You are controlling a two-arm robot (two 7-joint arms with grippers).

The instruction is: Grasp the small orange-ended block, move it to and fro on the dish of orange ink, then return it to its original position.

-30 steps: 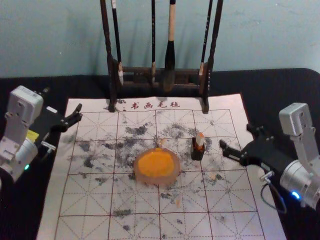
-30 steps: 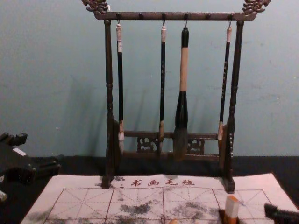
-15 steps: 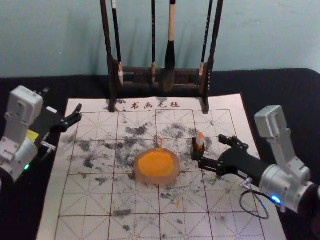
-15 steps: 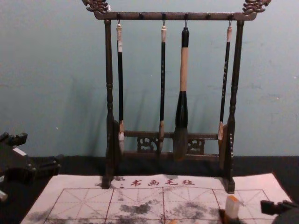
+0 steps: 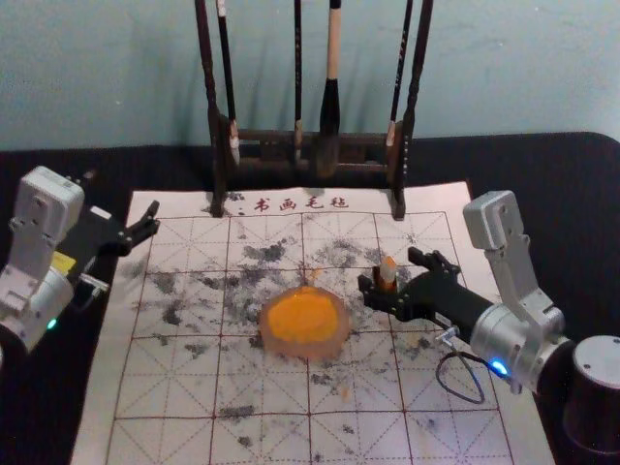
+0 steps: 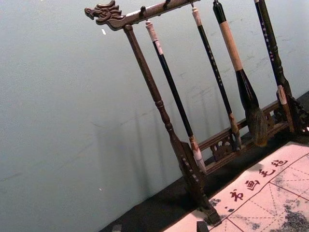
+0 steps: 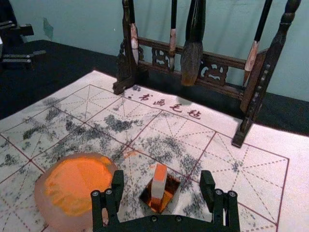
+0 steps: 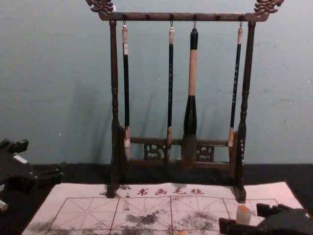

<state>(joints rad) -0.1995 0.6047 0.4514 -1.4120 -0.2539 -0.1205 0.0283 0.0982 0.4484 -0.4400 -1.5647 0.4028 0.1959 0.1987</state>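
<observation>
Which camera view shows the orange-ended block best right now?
The right wrist view: it shows the block upright in a square pot, orange on top and lower down, the right tool open around it. The head view shows it smaller; the chest view, its upper part.

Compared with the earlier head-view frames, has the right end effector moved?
Yes. In the head view, the right end effector has moved leftward, nearer the ink dish, and now stands open around the small block.

The right claw [image 5: 390, 272] reaches inward from the right, fingers spread; the left claw [image 5: 122, 194] hangs far left, fingers parted.
</observation>
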